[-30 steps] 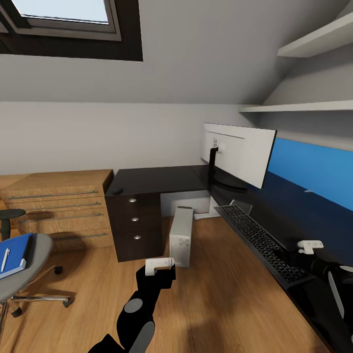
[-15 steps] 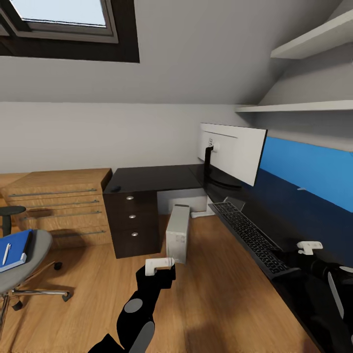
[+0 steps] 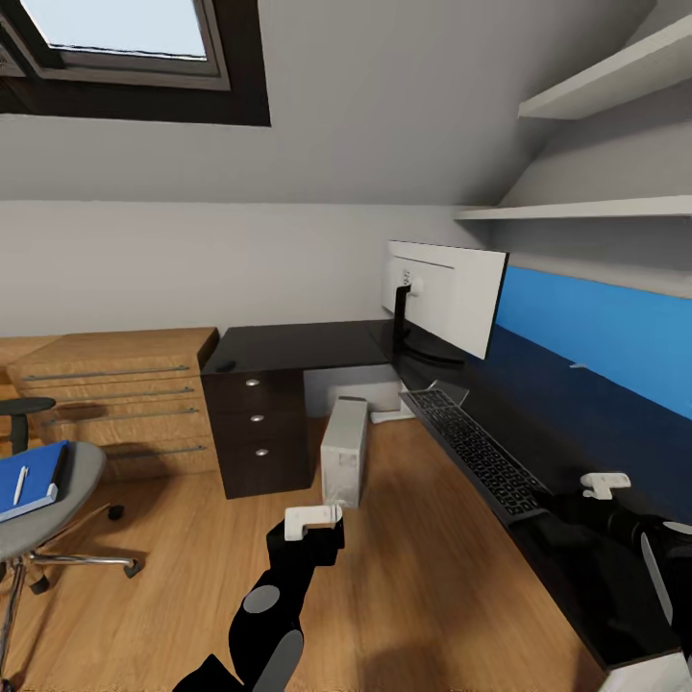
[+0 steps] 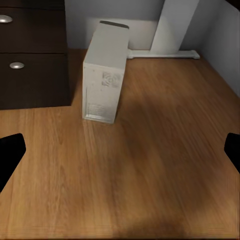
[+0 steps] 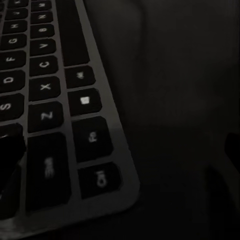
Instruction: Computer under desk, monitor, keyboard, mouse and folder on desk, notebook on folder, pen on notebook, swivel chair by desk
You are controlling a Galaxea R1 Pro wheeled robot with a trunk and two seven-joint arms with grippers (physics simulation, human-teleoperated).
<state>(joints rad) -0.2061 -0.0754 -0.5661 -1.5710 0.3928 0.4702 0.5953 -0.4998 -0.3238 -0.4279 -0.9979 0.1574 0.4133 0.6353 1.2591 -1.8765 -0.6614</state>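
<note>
— What lies ahead of you?

— The desk (image 3: pixel 317 346), an L-shaped black top, runs along the back wall and down my right side. The monitor (image 3: pixel 447 296) stands on it near the corner, white back towards me. The keyboard (image 3: pixel 471 450) lies on the desk in front of the monitor, close to the desk's front edge. The mouse (image 3: pixel 227 365) is a small dark shape at the desk's far left end, above the drawers (image 3: pixel 259 431). The computer (image 3: pixel 343 465) stands upright on the wood floor (image 3: pixel 413 577), beside the drawers and mostly inside the desk's opening.

— And to your left?

— The swivel chair (image 3: pixel 48 500) stands well apart from the desk, near a light wood cabinet (image 3: pixel 115 404). The folder (image 3: pixel 29 479) lies on its seat with the pen (image 3: pixel 19 483) on top; I cannot make out the notebook.

— Your claws?

— My left gripper (image 4: pixel 120 150) hangs over bare floor short of the computer, fingers (image 4: pixel 10 155) wide apart, holding nothing. My right gripper (image 5: pixel 122 150) hovers just above the keyboard's near corner, its fingers likewise apart and empty.
</note>
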